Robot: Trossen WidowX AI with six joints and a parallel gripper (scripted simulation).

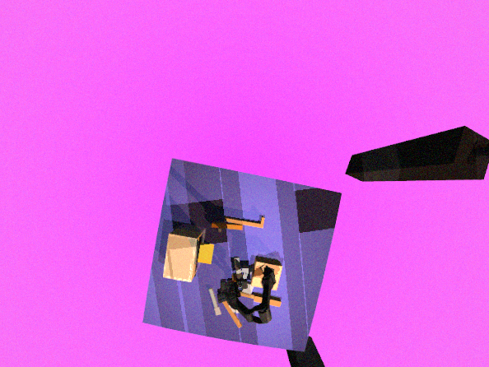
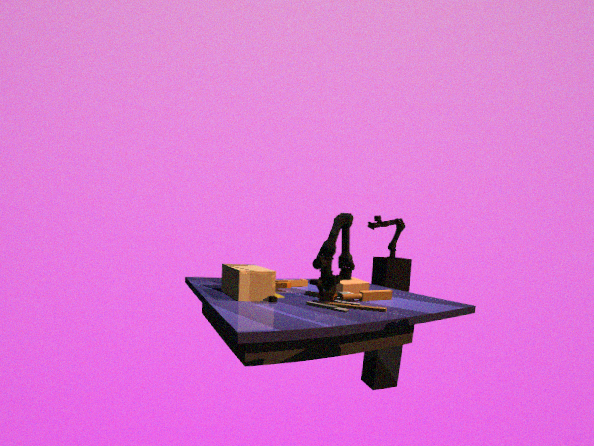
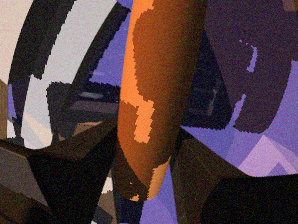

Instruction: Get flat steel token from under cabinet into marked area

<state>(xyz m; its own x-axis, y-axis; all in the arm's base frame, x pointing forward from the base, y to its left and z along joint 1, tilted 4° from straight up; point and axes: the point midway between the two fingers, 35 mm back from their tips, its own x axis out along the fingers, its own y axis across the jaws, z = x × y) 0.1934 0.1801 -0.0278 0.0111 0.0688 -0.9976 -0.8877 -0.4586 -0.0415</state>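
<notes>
The cabinet (image 1: 179, 258) (image 2: 256, 285) is a pale box at the left of the table. The yellow marked area (image 1: 206, 253) (image 2: 280, 296) lies directly in front of it. No steel token can be made out in any view; the space under the cabinet is hidden. My gripper (image 3: 145, 127) is shut on an orange rod (image 3: 162, 65), which runs up through the wrist view between the two dark fingers. In the exterior view the gripper (image 2: 327, 296) is low over the table, well away from the cabinet. The rod's far end is out of the wrist view.
An orange hooked stick (image 1: 247, 223) and a short orange bar (image 1: 235, 226) lie beyond the marked area. A pale stick (image 1: 214, 302), a thin orange stick (image 1: 233, 315) and an orange bar lie near the arm. The arm stands on a pale block (image 1: 259, 281).
</notes>
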